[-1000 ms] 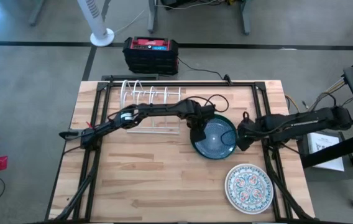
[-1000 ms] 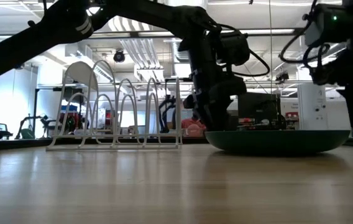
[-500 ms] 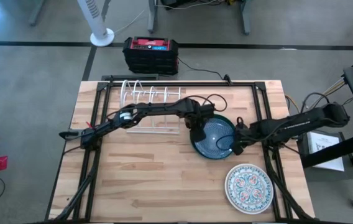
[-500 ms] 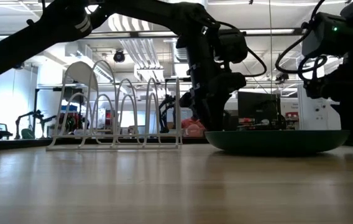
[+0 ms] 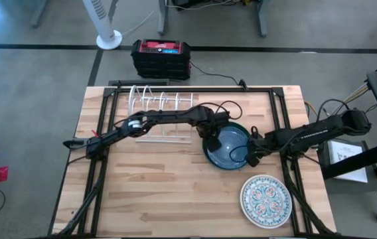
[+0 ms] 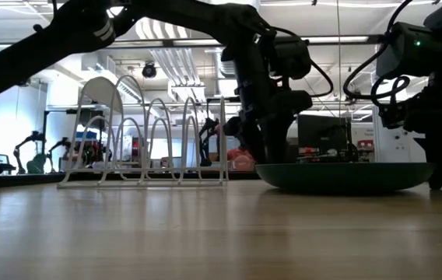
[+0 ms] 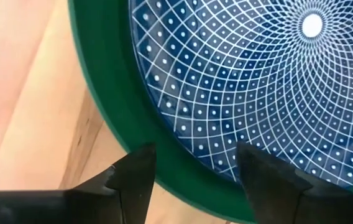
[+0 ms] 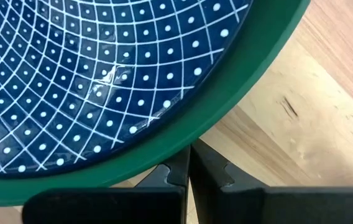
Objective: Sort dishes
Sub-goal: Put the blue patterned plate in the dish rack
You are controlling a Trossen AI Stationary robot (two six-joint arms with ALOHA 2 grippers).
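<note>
From above, the white wire rack (image 5: 162, 109) holds no dishes, so sorting has barely begun: the blue patterned plate (image 5: 228, 146) lies flat mid-tabletop, the floral plate (image 5: 265, 200) nearer the front right. At table height, both arms flank the blue plate. The left wrist view shows the left gripper (image 7: 192, 180) spread astride its green rim, wider than a second ago. The right wrist view shows the right gripper (image 8: 189, 171) pressed together under the rim, having slid inward.
</note>
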